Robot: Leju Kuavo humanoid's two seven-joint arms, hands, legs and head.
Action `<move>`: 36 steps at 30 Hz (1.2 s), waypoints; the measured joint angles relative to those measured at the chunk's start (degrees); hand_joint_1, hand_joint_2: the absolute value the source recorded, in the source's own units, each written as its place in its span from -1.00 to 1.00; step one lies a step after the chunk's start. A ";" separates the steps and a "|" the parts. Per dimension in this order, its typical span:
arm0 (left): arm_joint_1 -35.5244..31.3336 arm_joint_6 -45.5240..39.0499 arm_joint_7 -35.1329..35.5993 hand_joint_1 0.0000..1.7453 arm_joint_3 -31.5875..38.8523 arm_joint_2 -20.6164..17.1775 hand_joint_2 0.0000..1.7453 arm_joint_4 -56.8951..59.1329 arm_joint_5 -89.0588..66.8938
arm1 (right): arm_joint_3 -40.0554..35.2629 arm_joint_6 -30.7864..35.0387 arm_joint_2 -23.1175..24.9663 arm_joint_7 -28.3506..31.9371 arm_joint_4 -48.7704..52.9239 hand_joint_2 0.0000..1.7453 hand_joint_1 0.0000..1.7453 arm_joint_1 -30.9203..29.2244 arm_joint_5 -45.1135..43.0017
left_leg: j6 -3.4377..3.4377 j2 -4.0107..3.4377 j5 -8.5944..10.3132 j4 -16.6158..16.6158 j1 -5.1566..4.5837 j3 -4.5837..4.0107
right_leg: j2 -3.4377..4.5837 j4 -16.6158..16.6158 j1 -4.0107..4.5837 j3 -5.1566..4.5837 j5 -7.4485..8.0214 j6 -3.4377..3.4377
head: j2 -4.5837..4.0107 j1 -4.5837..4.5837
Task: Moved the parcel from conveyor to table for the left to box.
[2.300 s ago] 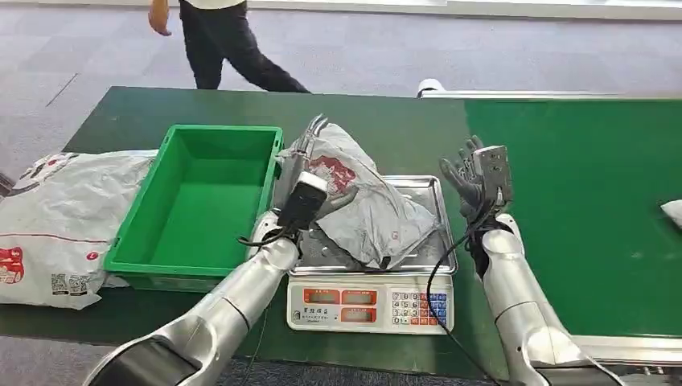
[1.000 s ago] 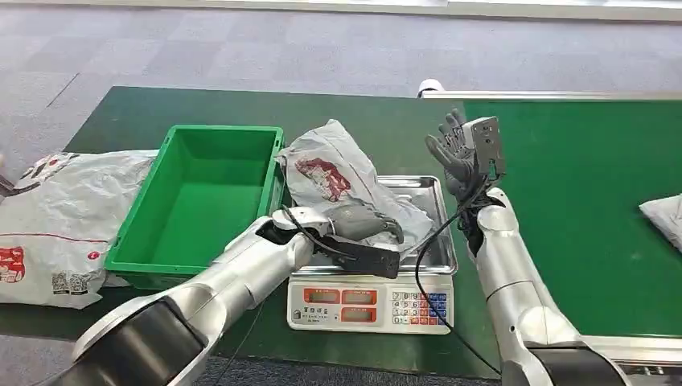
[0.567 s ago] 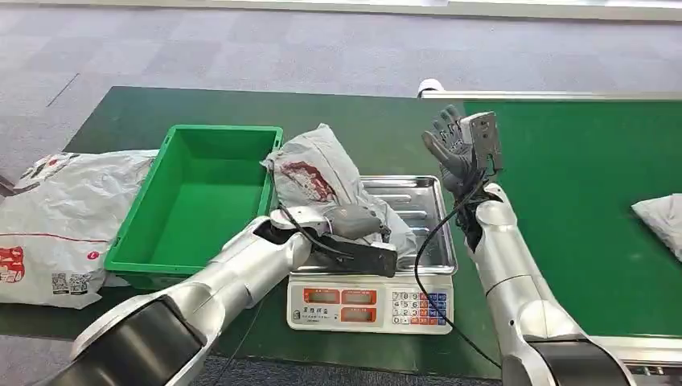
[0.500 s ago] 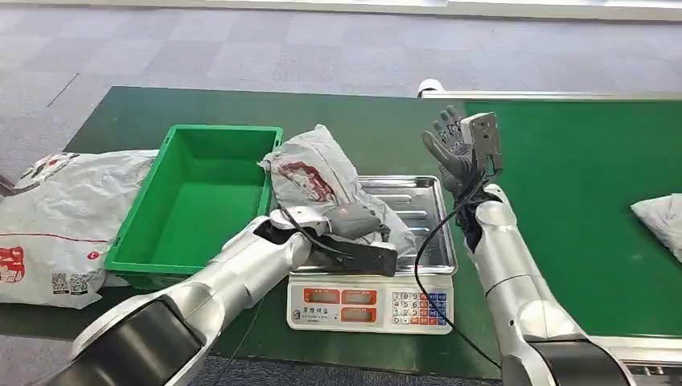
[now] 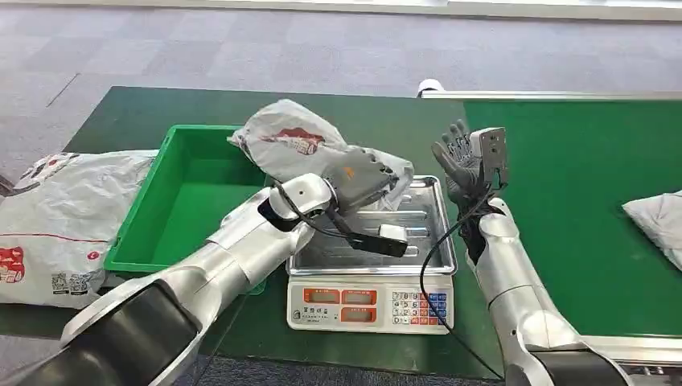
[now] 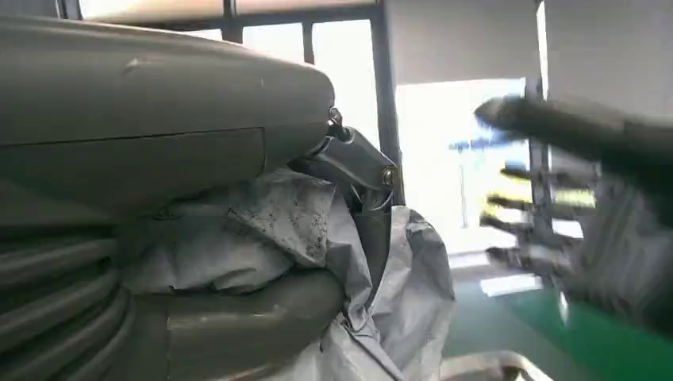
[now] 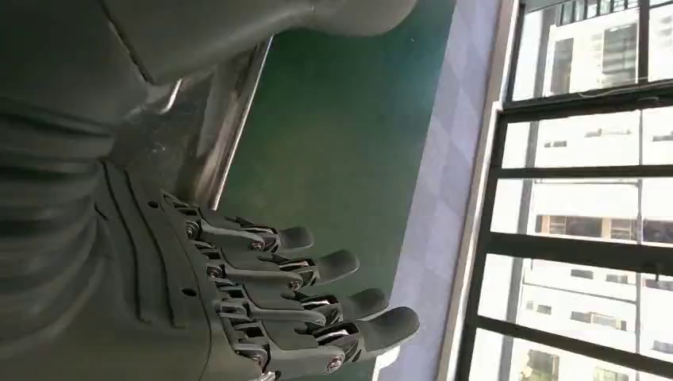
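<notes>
A crumpled grey parcel point(image 5: 294, 145) with a red print hangs in the air above the gap between the green box point(image 5: 191, 201) and the steel scale tray point(image 5: 418, 241). My left hand point(image 5: 363, 175) grips its right end; in the left wrist view the grey plastic point(image 6: 317, 262) is bunched between thumb and fingers. My right hand point(image 5: 460, 159) stands upright beside the tray's right edge, fingers spread and holding nothing; the right wrist view shows its fingers point(image 7: 317, 270) apart over the green table.
The scale point(image 5: 370, 305) with its red displays sits at the table's front. A large grey sack point(image 5: 56, 217) lies left of the box. Another grey parcel point(image 5: 655, 221) lies on the conveyor belt at the far right.
My left hand has lifted the parcel off the scale tray and carried it up and left, over the box's near corner. The right hand has shifted slightly right. The conveyor parcel moved left.
</notes>
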State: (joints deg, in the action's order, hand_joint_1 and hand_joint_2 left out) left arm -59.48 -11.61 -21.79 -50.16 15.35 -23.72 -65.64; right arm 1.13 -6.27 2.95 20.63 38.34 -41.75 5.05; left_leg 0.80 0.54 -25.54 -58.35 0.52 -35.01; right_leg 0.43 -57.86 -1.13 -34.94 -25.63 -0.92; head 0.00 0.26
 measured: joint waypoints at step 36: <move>0.47 5.26 10.56 1.00 13.71 -14.58 1.00 1.67 4.36 | -0.50 2.80 -4.18 -0.35 3.06 1.00 -1.00 4.60 -0.90 | 0.07 -0.06 0.05 0.04 0.02 0.01 | 0.06 -0.02 0.10 -0.05 0.01 0.03 | 0.00 0.00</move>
State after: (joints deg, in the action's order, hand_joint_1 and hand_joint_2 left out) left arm -59.01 -6.35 -11.23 -36.45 0.76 -22.05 -61.28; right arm 0.63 -3.48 -1.23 20.28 41.40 -37.15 4.15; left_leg 0.87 0.48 -25.49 -58.32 0.54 -35.00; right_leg 0.50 -57.87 -1.03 -34.98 -25.61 -0.88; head 0.00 0.26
